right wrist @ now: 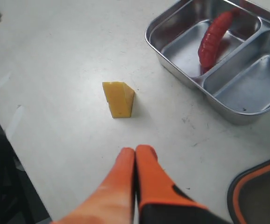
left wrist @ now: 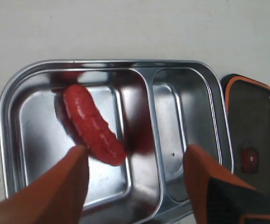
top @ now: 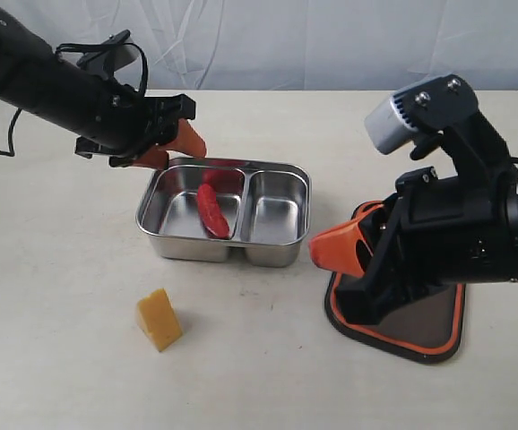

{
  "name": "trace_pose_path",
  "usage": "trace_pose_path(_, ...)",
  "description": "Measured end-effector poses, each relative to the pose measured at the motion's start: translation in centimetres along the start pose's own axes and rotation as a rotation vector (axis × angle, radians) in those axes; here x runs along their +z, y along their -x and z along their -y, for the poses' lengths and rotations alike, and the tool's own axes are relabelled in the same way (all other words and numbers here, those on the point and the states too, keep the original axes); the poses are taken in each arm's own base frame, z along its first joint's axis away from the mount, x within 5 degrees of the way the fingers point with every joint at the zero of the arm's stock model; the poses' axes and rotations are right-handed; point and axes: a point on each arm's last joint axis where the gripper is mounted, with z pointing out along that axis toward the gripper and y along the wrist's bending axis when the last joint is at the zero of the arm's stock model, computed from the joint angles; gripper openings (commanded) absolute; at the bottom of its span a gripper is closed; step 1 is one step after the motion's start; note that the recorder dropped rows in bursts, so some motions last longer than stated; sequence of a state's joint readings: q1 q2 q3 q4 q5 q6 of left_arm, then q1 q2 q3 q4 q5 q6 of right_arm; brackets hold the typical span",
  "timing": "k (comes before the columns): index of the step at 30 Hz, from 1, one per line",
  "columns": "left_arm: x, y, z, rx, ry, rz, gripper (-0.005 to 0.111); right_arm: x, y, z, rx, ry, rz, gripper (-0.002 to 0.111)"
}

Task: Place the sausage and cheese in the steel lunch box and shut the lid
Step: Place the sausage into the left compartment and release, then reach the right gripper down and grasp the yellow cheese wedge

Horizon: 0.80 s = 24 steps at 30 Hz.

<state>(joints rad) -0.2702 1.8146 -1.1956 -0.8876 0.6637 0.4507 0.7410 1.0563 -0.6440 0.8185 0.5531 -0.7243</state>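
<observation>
The red sausage lies in the left compartment of the steel lunch box, slanted, one end near the divider. My left gripper hangs open just above the box's far left rim, holding nothing. The yellow cheese stands on the table in front of the box. The dark lid with its orange rim lies right of the box, partly hidden under my right arm. My right gripper is shut and empty, above the table between lid and box.
The right compartment of the box holds nothing. The pale table top stretches bare to the left of the cheese. A light curtain hangs behind the table's far edge.
</observation>
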Motion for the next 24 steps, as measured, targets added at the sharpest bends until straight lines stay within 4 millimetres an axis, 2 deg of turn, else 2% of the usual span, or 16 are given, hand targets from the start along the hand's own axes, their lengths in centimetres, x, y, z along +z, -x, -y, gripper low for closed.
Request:
trace_pose_path(2,0.0,-0.2,0.0,0.004,-0.006,-0.018,0.036,0.0,0.0,0.0,0.002,-0.001,0.001,0.000)
trace_pose_path(5,-0.2,-0.4,0.1,0.028,-0.004,-0.047,0.003,0.0,0.0,0.0,0.002,0.001,-0.001,0.000)
trace_pose_path(6,-0.5,-0.4,0.3,0.043,-0.002,-0.045,0.001,0.0,0.0,0.0,0.002,0.003,-0.004,0.001)
trace_pose_path(9,-2.4,-0.2,1.3,0.125,0.006,-0.011,0.000,0.0,-0.1,-0.1,0.011,0.017,-0.013,0.010)
trace_pose_path(10,-3.1,-0.2,1.7,0.151,0.008,0.006,0.000,0.1,-0.2,-0.2,0.012,0.024,-0.020,0.017)
trace_pose_path(13,-6.5,0.1,3.4,0.239,0.020,0.104,0.000,0.6,-0.3,-0.3,0.015,0.064,-0.047,0.037)
trace_pose_path(15,-9.2,0.2,4.5,0.311,0.047,0.190,0.000,1.4,-0.4,-0.6,0.003,0.097,-0.062,0.047)
trace_pose_path(20,-16.0,-0.4,6.6,0.418,0.166,0.412,0.000,4.2,-0.6,-1.7,-0.097,0.119,-0.071,0.049)
trace_pose_path(24,-19.8,-1.6,6.9,0.439,0.297,0.508,0.000,7.1,-0.9,-2.5,-0.209,0.057,-0.069,0.049)
